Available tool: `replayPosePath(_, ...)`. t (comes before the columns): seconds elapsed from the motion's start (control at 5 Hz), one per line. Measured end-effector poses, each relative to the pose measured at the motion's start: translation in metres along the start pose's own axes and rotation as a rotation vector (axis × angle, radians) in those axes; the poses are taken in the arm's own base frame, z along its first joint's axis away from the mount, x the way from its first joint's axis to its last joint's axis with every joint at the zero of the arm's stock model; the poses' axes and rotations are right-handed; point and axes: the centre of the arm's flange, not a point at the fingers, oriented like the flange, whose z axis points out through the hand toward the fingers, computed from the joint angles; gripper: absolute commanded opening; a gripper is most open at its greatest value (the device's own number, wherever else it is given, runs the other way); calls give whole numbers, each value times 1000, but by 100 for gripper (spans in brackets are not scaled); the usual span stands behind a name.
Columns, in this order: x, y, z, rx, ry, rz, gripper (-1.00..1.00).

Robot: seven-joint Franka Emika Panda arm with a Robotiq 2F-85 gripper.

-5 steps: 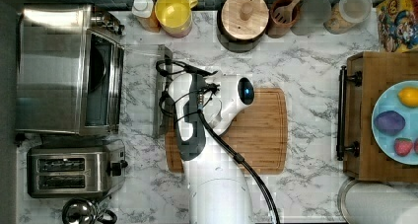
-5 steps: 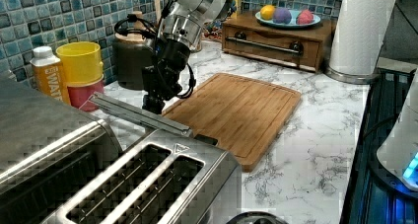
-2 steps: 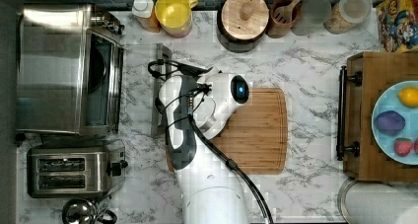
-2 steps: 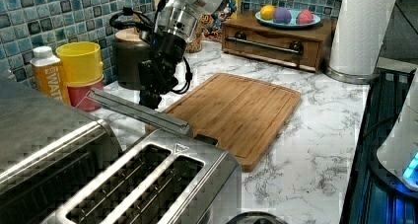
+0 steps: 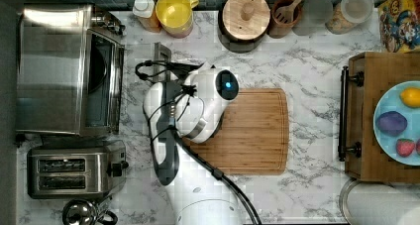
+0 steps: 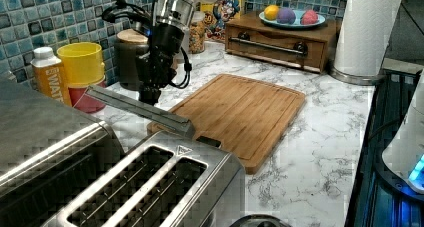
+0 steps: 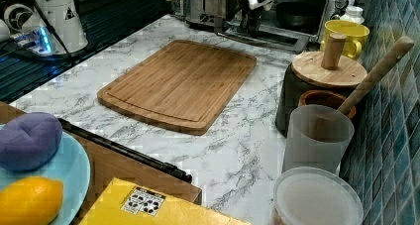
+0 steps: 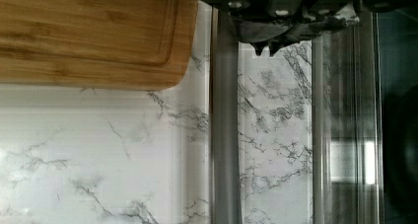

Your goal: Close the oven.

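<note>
Since the earlier frames, gripper (image 6: pixel 149 94) has shifted toward the oven (image 5: pixel 69 69) at the top view's left, pushing the glass door (image 6: pixel 137 108) up off the counter; door now partly raised. Fingers look nearly closed, tips at the door's lower face. Cutting board (image 5: pixel 247 131) lies beside.

Bamboo cutting board (image 5: pixel 242 131) mid-counter; two-slot toaster (image 5: pixel 74 175); yellow mug (image 5: pixel 174 11).

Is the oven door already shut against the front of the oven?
No. In the left view the oven's glass door hangs open, sticking out over the marble counter with the gripper at it.
</note>
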Motion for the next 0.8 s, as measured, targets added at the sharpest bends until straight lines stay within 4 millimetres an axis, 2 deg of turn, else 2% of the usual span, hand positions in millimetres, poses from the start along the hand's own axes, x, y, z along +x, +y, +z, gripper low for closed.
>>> replayPosePath(0.4,0,-36,-15,-58,13,-71,-100)
replayPosePath(0.6,7,-70,-19,-201,-24,-142,-100)
replayPosePath(0.8,15,-109,-25,-235,-28,-122,-100)
